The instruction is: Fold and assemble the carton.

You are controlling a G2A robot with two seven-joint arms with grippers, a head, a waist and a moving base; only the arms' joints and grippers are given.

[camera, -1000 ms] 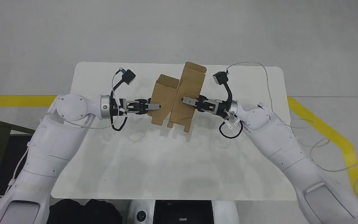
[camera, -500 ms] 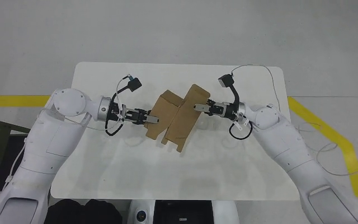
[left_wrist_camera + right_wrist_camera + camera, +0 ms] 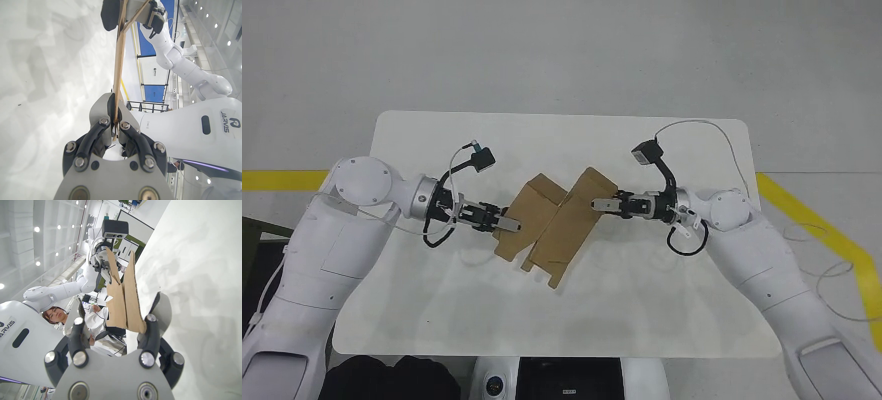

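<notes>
The carton [image 3: 560, 228] is a flat, folded piece of brown cardboard held slanting over the middle of the white table [image 3: 662, 300]. My left gripper [image 3: 505, 221] is shut on its left edge; in the left wrist view the gripper [image 3: 115, 111] pinches the carton [image 3: 118, 66], seen edge-on. My right gripper [image 3: 598, 203] is at the carton's opposite, upper right end. In the right wrist view that gripper [image 3: 119, 308] stands wide open, and the carton [image 3: 130, 298] has one corner resting against one of the fingers [image 3: 160, 308].
Bare tabletop surrounds the carton on all sides. Thin cables [image 3: 712, 130] loop from the right arm over the table's far right corner. A yellow floor line [image 3: 282, 180] runs beside the table.
Both arms have brought the carton nearer the table's front edge and turned it to a flatter diagonal. The left gripper stays clamped on its edge.
</notes>
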